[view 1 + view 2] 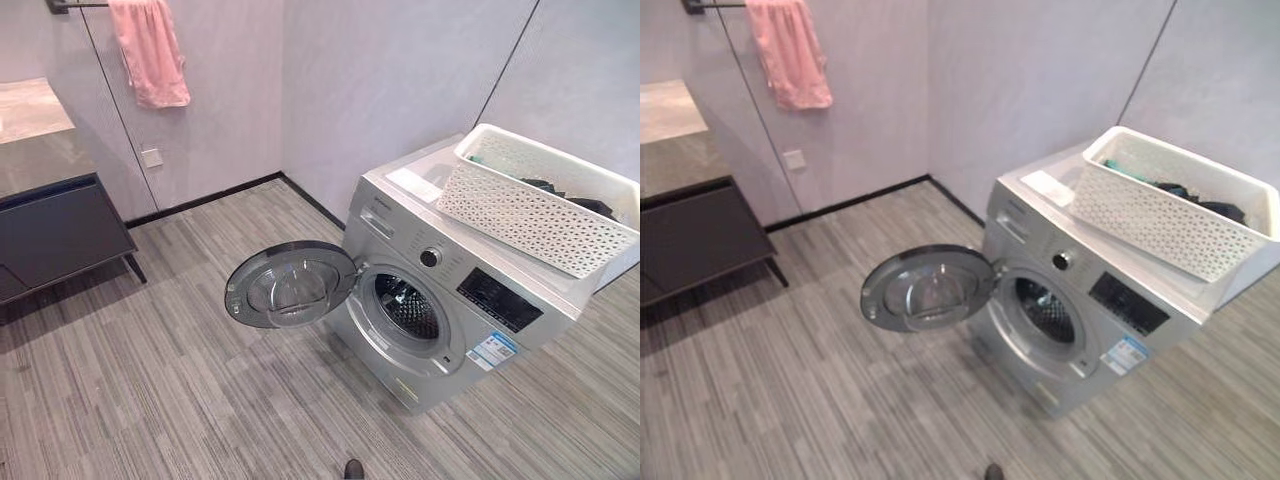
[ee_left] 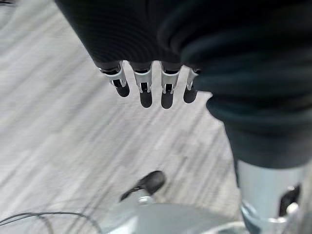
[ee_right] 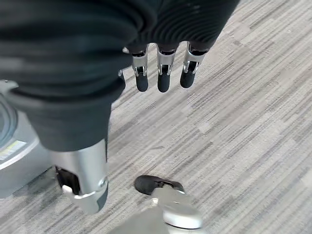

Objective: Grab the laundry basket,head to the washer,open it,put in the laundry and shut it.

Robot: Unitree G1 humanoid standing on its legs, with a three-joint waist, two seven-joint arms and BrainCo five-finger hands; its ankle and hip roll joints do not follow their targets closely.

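My laundry basket (image 1: 540,205) sits on top of the washer (image 1: 445,300) at the right of the frame, dark laundry (image 1: 1200,200) lying inside it. The washer's door (image 1: 290,285) hangs wide open at centre, the drum (image 1: 408,305) showing behind it. So, as I judge it, the carrying and opening are done; loading the clothes and shutting the door remain. My left hand (image 2: 146,90) and my right hand (image 3: 163,73) hang over the striped floor (image 1: 150,380), fingers loosely straight, holding nothing.

Dark ribbed covers, silver dark-tipped fingers (image 2: 145,92).
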